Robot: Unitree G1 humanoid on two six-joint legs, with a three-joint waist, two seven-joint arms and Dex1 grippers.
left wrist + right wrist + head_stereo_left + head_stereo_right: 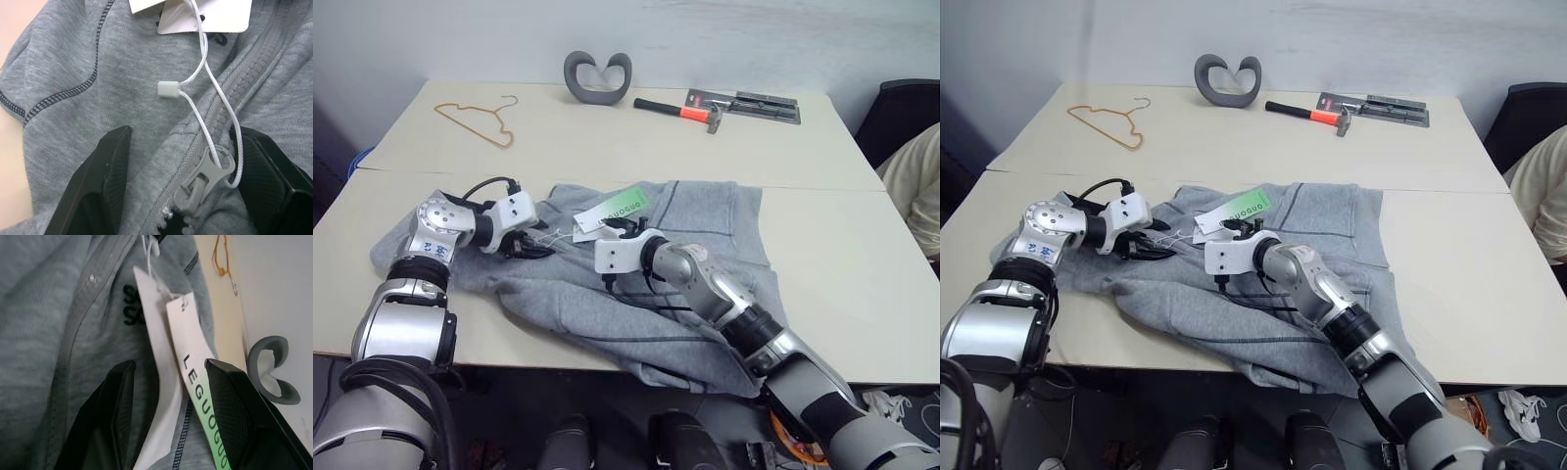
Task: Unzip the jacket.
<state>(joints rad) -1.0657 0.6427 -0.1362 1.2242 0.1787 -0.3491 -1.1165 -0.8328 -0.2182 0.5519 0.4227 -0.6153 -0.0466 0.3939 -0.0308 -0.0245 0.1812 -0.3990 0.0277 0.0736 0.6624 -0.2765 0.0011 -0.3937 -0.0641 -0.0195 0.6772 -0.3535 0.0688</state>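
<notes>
Both grippers gape empty on the jacket [705, 235] — paper tags [195, 396] between the right's fingers.

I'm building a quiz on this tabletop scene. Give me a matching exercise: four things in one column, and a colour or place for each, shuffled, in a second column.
Things:
1. hanger
2. hammer
3. zipper pull
4. paper tags

Descriptions:
A. between the left gripper's open fingers
B. thin wire, on the table's far left
C. between the right gripper's open fingers
D. black grip, on the table's far side

Pairs: 1-B, 2-D, 3-A, 4-C
</notes>
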